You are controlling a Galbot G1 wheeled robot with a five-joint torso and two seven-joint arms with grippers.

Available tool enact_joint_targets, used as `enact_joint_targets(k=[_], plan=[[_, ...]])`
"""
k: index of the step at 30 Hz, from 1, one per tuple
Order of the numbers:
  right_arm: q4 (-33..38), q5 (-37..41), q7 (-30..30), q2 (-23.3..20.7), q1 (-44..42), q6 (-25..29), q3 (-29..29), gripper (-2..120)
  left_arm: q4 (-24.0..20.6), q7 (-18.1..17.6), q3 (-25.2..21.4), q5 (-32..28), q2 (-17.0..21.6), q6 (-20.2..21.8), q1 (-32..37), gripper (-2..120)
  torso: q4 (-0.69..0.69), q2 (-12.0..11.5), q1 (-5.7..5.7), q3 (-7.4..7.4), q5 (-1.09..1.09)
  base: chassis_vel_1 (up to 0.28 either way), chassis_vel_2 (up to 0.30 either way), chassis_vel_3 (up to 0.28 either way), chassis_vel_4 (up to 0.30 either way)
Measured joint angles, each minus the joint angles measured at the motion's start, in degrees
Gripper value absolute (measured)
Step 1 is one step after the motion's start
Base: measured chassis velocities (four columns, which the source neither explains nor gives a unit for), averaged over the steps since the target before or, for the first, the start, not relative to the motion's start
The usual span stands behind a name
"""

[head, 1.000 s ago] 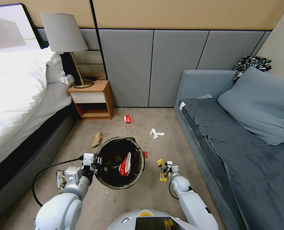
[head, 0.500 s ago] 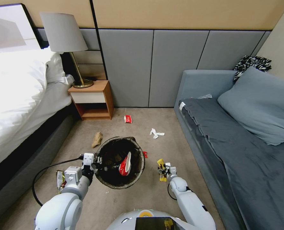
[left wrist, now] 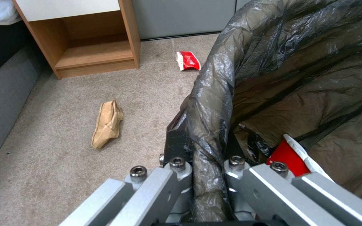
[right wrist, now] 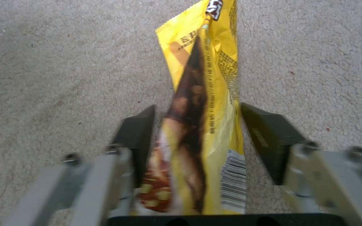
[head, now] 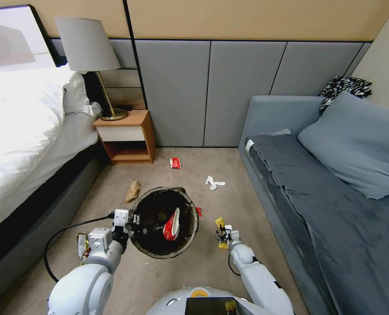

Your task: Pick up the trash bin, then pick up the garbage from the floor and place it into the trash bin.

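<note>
Beige carpet floor between a bed and a grey sofa: we hold the bin and reach for a wrapper.

Our left gripper is closed on the rim of the trash bin, with the dark liner bag pinched between its fingers, and inside the bin we see a red-and-white wrapper. Our right gripper is low at the floor, just right of the bin; its fingers stand apart on both sides of the yellow wrapper, and the right finger is touching its edge. More garbage lies on the carpet: a brown crumpled paper left of the bin, a red packet near the wooden nightstand, and a white tissue farther toward the sofa.
</note>
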Motion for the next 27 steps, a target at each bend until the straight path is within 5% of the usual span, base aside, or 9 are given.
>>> enact_joint_targets(k=[13,23,27], plan=[[-1.6,0.0,-0.1,0.0,0.1,1.4,-0.3,2,0.0,0.0,0.1,0.1,0.2,-0.1,0.0,1,0.00,0.0,0.00,0.00,0.00,0.000,0.000,0.000,0.000],[0.8,2.4,0.4,0.0,-0.2,1.5,0.5,0,0.0,0.0,0.2,0.1,0.3,-0.1,-0.1,1,0.01,0.0,0.00,0.00,0.01,0.000,0.000,0.000,0.000],[9.5,3.9,-0.2,-0.2,-2.0,-0.3,4.2,0,0.0,0.0,0.0,0.1,0.4,-0.1,0.0,1,0.00,0.0,0.00,0.00,0.02,0.000,0.000,0.000,0.000]])
